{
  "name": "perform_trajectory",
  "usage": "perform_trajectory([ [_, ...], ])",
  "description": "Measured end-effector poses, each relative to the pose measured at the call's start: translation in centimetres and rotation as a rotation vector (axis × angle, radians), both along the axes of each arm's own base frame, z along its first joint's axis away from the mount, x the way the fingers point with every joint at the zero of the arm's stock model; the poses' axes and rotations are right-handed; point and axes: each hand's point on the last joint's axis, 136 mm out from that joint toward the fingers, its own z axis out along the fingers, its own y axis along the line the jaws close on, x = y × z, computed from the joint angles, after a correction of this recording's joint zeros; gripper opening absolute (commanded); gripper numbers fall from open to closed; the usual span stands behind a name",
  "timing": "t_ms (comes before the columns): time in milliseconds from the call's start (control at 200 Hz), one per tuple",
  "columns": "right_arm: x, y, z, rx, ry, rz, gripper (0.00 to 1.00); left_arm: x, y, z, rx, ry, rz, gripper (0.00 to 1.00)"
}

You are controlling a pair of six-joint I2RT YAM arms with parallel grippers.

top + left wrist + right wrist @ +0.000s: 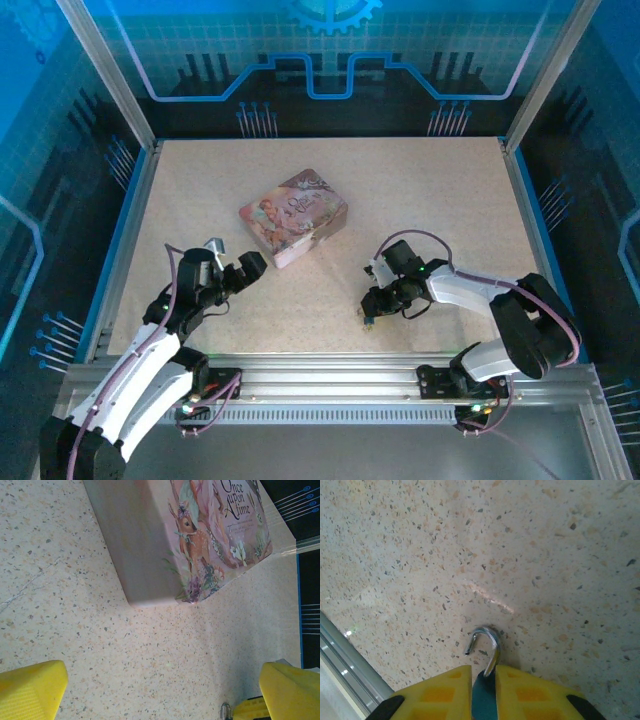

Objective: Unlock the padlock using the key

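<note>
Right gripper [483, 672]: yellow fingers nearly closed on the padlock [492, 645], gripping its teal body; shackle open at one end, over the speckled table [470, 555]. Left gripper [160, 690]: jaws spread wide, empty, near the pink tin [150, 540].

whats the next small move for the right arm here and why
Probably open the right gripper wider and lift it off. Its fingers flank the bluish body of the padlock on the table, and the free end of the shackle sits clear of the body, so the lock looks already open. The left gripper hangs open near the pink tin.
</note>
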Motion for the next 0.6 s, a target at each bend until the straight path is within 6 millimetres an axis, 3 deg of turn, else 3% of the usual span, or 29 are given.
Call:
perform_trajectory([
  [395, 0.2, -0.4, 1.1, -0.005, -0.041, -0.01, 0.31, 0.0, -0.1, 0.0, -0.003, 0.0, -0.002, 0.99],
  [600, 0.9, -0.6, 3.0, 0.008, -0.105, -0.025, 0.45, 0.0, -0.1, 0.0, -0.003, 0.0, -0.002, 0.99],
])
